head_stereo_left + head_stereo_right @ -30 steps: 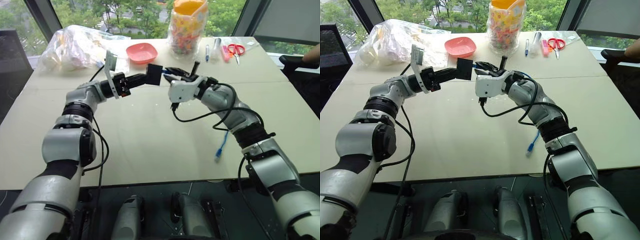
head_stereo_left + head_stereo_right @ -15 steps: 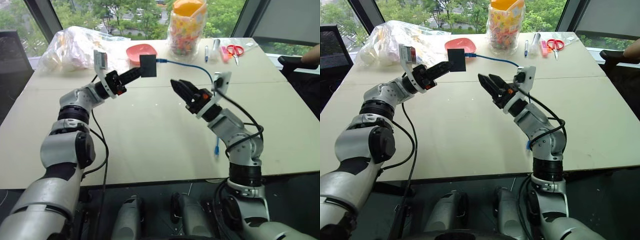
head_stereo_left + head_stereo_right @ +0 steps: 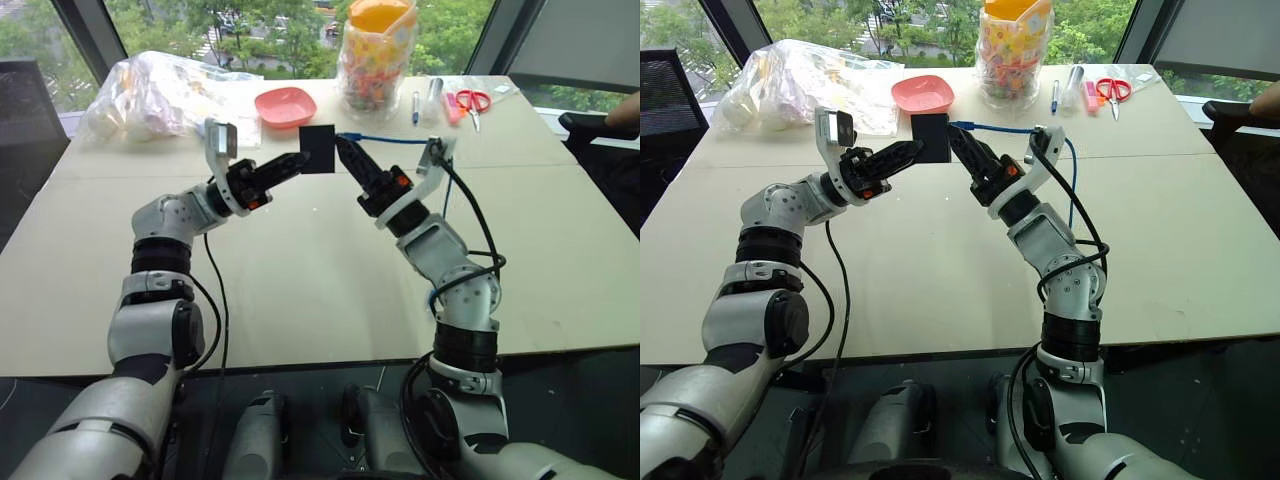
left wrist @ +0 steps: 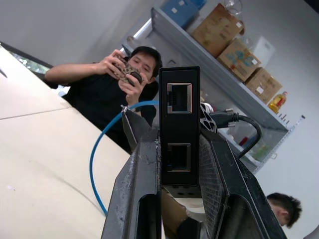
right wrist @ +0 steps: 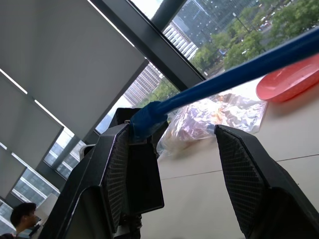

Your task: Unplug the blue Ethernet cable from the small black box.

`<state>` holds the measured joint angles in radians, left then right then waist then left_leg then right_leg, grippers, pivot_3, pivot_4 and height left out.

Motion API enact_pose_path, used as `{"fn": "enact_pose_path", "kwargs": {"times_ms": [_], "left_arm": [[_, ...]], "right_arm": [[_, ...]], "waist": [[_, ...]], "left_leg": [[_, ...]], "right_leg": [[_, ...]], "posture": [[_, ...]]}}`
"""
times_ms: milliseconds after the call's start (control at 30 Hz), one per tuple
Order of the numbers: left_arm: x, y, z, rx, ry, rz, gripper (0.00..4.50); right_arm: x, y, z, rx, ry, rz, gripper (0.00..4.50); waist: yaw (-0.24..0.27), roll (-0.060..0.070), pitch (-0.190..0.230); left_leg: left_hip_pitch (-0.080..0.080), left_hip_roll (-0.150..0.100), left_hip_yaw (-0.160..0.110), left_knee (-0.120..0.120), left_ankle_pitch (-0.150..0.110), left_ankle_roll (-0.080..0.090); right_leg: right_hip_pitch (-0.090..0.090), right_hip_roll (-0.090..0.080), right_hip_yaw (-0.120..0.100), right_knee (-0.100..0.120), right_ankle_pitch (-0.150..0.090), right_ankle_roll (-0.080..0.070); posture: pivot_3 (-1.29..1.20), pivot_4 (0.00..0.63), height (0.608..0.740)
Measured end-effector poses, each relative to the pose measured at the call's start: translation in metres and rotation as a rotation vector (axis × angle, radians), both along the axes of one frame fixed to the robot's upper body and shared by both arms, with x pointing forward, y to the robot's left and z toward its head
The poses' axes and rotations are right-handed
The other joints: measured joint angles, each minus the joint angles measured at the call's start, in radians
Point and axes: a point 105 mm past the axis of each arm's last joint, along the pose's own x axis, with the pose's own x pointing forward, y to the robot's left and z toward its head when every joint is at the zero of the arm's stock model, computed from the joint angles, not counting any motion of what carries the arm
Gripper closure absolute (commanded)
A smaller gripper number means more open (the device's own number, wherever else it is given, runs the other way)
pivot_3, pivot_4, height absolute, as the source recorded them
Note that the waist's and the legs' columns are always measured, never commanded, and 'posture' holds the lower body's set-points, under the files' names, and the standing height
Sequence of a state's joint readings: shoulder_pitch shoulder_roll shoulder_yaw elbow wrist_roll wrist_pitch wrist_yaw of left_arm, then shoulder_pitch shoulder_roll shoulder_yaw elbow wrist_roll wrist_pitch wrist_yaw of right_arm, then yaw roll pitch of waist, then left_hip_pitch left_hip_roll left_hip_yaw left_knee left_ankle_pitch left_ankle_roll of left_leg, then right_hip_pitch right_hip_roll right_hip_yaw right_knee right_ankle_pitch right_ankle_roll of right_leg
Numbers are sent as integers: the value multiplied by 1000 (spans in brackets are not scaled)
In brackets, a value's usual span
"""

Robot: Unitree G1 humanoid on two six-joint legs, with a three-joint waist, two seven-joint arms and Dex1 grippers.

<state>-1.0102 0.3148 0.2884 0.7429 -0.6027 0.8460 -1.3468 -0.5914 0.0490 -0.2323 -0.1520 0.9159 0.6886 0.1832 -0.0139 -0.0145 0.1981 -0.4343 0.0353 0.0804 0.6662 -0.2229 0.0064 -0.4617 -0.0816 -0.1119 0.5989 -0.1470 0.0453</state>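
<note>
I'm holding the small black box (image 3: pixel 319 149) up over the table (image 3: pixel 300 290) in the left gripper (image 3: pixel 296 160), its fingers (image 4: pixel 137 184) pressed flat against the box's two broad faces — a firm pinch. The box looks light and rigid, with smooth plastic sides that could slip if I pull hard. The blue Ethernet cable (image 3: pixel 385 138) is plugged into the box's edge facing my right arm; from there it is running away from the box, then drooping down behind the right arm. The cord is thin and limp, so I'm judging the stiff plug boot (image 5: pixel 147 121) the place to grip — not the cord itself. The right gripper (image 5: pixel 169 149) is straddling that boot, fingers spread, one on each side and not yet closed on it. The plug's long axis is running straight out of the port, so the pull should follow that line.
</note>
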Motion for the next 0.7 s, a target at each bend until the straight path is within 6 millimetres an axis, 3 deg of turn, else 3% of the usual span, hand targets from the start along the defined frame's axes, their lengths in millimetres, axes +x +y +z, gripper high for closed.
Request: {"fn": "enact_pose_path", "kwargs": {"times_ms": [167, 267, 333, 400, 700], "left_arm": [[0, 0, 1, -7, -1, -1, 4043], [0, 1, -1, -6, 5, 4, 4043], [0, 1, -3, -2, 13, 11, 4043], [1, 1, -5, -1, 21, 16, 4043], [2, 1, -4, -19, 22, 28, 4043]], "right_arm": [[0, 1, 2, -1, -8, -1, 1735], [0, 1, 3, -2, -18, 4, 2576], [-1, 4, 5, -4, -29, 16, 3680], [-2, 6, 6, 4, -40, 32, 4427], [-3, 9, 9, 80, -25, 82, 4427]], "waist": [[0, 0, 0], [0, 0, 0], [0, 0, 0], [0, 0, 0], [0, 0, 0]], "left_leg": [[0, 0, 0, 0, 0, 0], [0, 0, 0, 0, 0, 0], [0, 0, 0, 0, 0, 0], [0, 0, 0, 0, 0, 0], [0, 0, 0, 0, 0, 0]], "right_leg": [[0, 0, 0, 0, 0, 0], [0, 0, 0, 0, 0, 0], [0, 0, 0, 0, 0, 0], [0, 0, 0, 0, 0, 0], [0, 0, 0, -1, 0, 0]], "posture": [[0, 150, 740], [0, 150, 740], [0, 150, 740], [0, 150, 740], [0, 150, 740]]}}
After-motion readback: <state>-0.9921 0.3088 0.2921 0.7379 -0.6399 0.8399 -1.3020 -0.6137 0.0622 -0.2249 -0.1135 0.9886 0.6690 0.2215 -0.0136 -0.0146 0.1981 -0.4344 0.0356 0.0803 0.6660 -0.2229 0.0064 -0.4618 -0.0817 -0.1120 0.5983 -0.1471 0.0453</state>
